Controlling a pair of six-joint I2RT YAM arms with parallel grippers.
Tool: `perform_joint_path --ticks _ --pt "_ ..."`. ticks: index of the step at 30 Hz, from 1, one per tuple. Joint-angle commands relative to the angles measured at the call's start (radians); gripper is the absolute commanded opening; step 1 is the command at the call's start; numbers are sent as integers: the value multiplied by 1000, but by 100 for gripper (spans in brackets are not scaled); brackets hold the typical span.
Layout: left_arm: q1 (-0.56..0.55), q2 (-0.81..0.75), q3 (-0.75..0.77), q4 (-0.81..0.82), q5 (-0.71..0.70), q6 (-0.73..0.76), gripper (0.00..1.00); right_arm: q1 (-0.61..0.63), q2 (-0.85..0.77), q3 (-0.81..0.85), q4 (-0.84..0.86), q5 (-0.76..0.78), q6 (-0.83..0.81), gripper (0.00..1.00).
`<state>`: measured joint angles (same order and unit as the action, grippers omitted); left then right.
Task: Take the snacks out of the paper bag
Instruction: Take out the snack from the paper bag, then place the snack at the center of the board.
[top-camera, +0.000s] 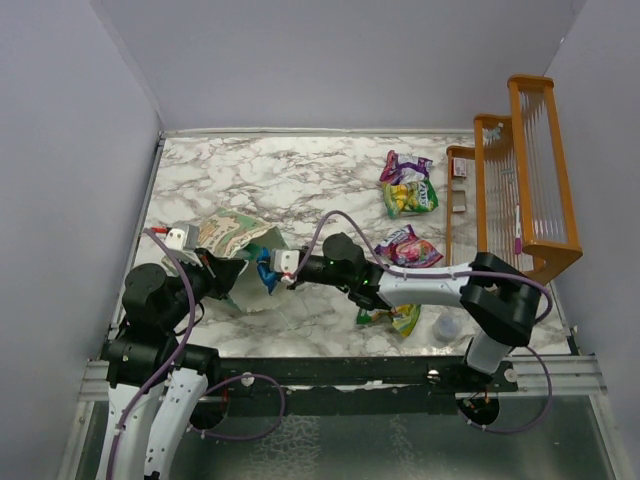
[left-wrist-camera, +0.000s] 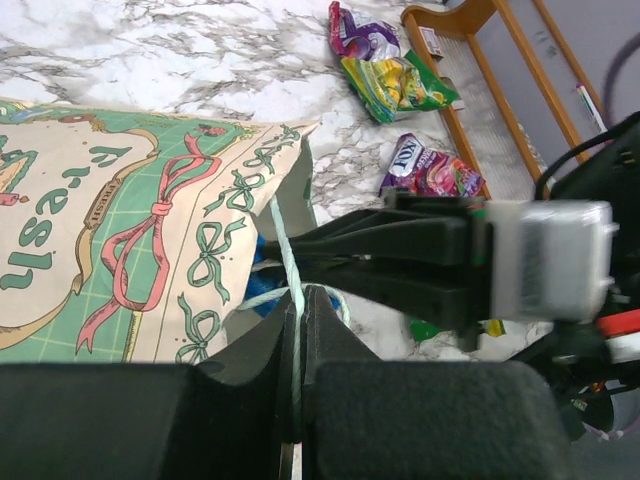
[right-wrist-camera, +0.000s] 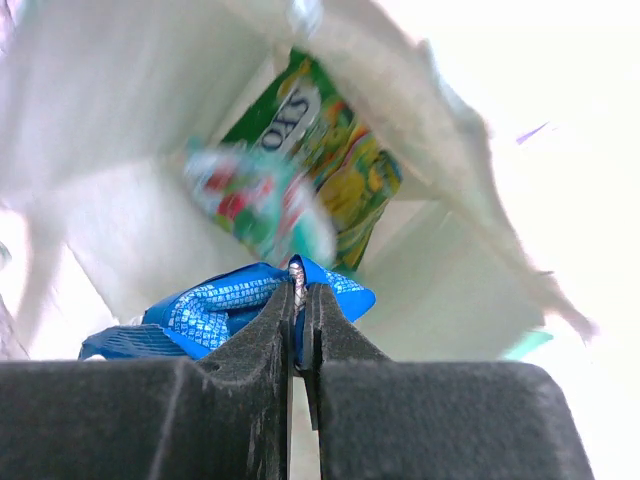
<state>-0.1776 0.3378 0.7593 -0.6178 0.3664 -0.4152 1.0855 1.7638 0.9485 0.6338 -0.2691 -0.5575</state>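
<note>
Marble table (top-camera: 290, 180), orange rack (top-camera: 530, 170) at its right edge. Paper bag (top-camera: 232, 235) lies on its side at the left, mouth toward the right gripper (right-wrist-camera: 298, 290), whose fingers are clamped on a blue packet (right-wrist-camera: 220, 305) at the mouth. Left gripper (left-wrist-camera: 298, 300) pinches the bag's string handle (left-wrist-camera: 283, 250). Inside the bag are a green packet (right-wrist-camera: 330, 150) and a blurred teal-red packet (right-wrist-camera: 260, 205). Four packets (top-camera: 408, 190) and a grey cap (top-camera: 445, 327) lie on the table.
</note>
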Motion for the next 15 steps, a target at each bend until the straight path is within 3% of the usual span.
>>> perform_joint_path --ticks 1,8,15 --pt "6 8 7 -5 -12 4 0 5 -155 -41 19 -24 114 1" --pt "7 0 8 -7 -16 3 0 5 -431 -257 -87 -85 160 1" --pt "7 2 6 -5 -7 7 0 5 -746 -466 -193 218 164 1"
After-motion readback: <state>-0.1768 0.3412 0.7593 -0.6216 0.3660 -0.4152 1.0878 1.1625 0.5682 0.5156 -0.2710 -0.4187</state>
